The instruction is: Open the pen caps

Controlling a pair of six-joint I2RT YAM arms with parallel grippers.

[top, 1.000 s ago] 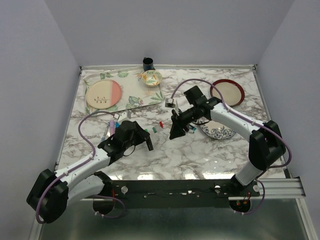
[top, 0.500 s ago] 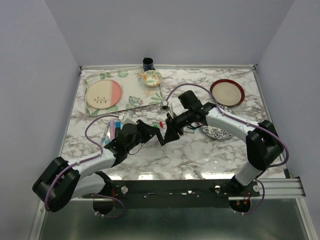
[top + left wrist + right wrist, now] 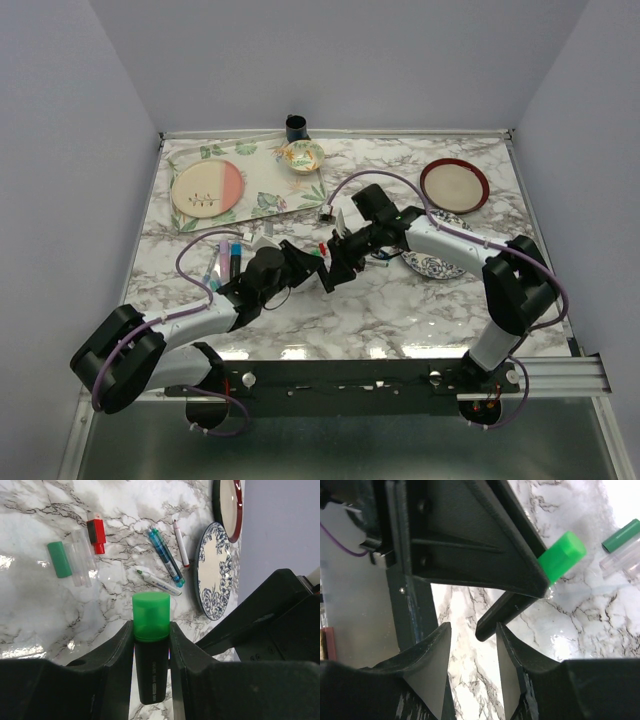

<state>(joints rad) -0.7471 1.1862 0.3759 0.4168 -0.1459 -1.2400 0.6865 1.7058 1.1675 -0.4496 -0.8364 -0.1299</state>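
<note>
My left gripper (image 3: 151,632) is shut on the black body of a short highlighter (image 3: 150,672). Its green pen cap (image 3: 151,615) sticks out past the fingertips and is still fitted on. In the right wrist view the same green cap (image 3: 562,555) pokes out beyond the left gripper's finger, and the highlighter's black tail (image 3: 495,620) hangs at the mouth of my right gripper (image 3: 472,642). That gripper is open, and the tail lies close to its right finger (image 3: 515,655). From above, the two grippers (image 3: 315,268) (image 3: 337,268) meet tip to tip at mid-table.
On the marble beyond lie a loose green cap (image 3: 60,559), a red-capped marker (image 3: 96,530), clear tubes (image 3: 80,562), a teal pen (image 3: 165,557) and thin white pens (image 3: 157,581). More capped pens (image 3: 225,258) lie to the left. A floral plate (image 3: 432,264), red plate (image 3: 455,184), pink plate (image 3: 207,188) and bowl (image 3: 303,155) stand around.
My left arm has carried the green-capped highlighter right and up to mid-table. My right gripper has moved only a little, and the two grippers now face each other closely.
</note>
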